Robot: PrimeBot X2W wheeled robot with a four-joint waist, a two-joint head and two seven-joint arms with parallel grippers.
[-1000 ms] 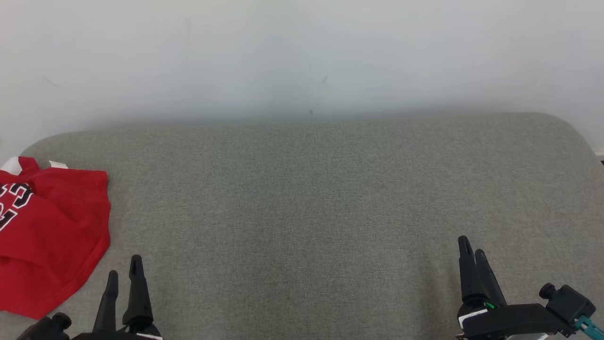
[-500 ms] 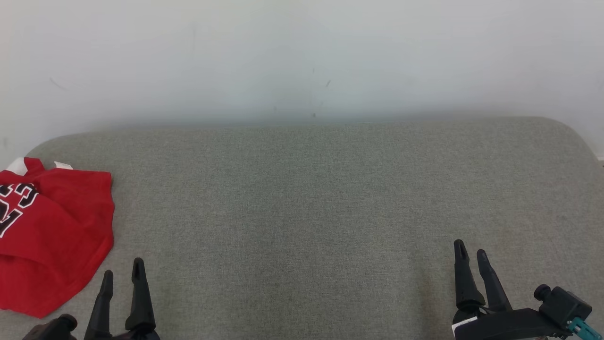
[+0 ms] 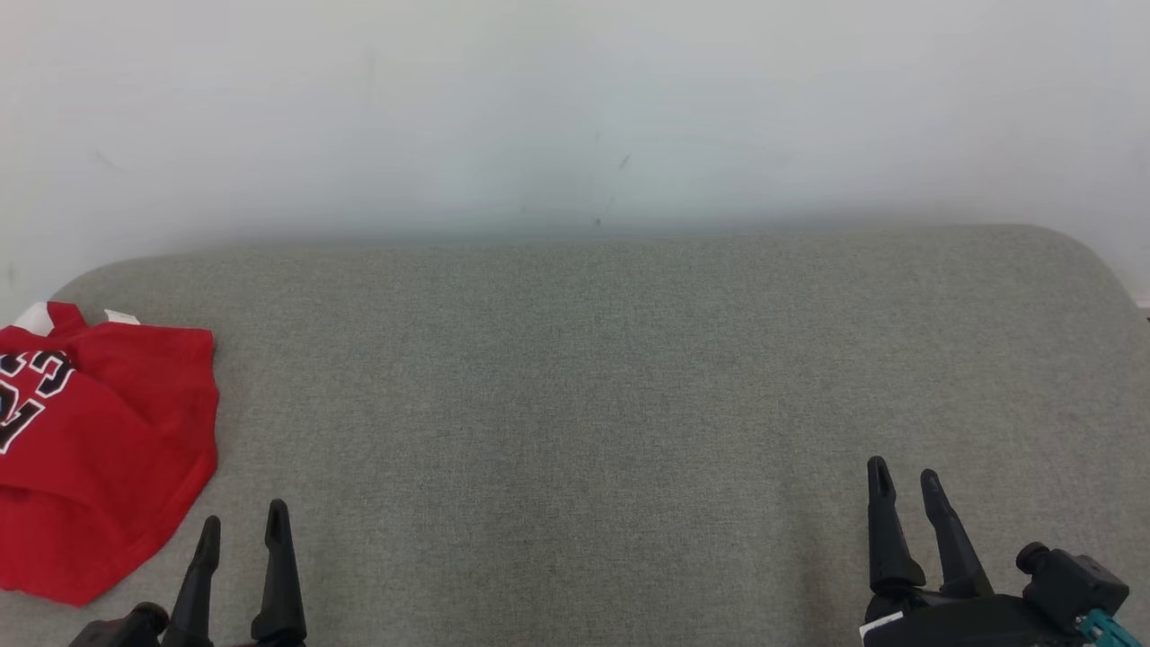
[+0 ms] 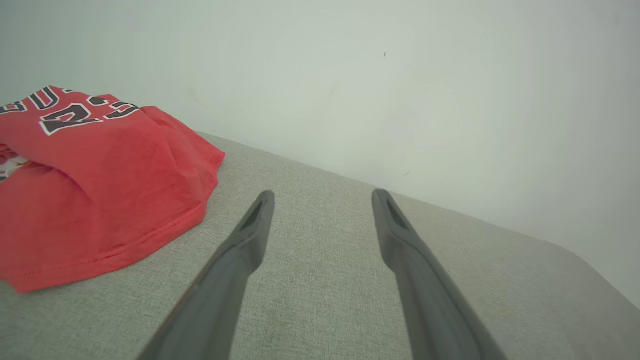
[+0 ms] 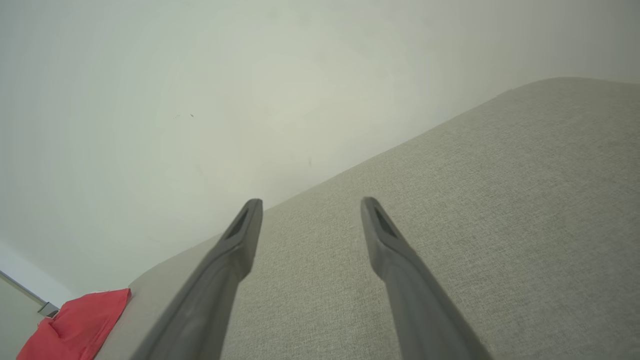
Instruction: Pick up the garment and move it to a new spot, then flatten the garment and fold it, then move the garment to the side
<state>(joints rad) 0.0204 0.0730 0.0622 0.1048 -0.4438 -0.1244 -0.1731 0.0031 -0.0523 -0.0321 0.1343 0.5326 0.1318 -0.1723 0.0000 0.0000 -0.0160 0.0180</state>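
While red garment point(image 3: 108, 431) lies left on grey cushion point(image 3: 575, 404), jaws spread

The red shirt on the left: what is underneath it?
The red shirt lies rumpled on the grey cushion, one layer lapped over another. Anything else beneath it is covered by the cloth and cannot be seen.

You face grey woven upholstered surface point(image 3: 575, 404), far corners rounded at left and right. Plain white wall point(image 3: 575, 90) rises behind its far edge, few faint dark specks point(image 3: 597, 219) near middle. Light on your scene soft, even.
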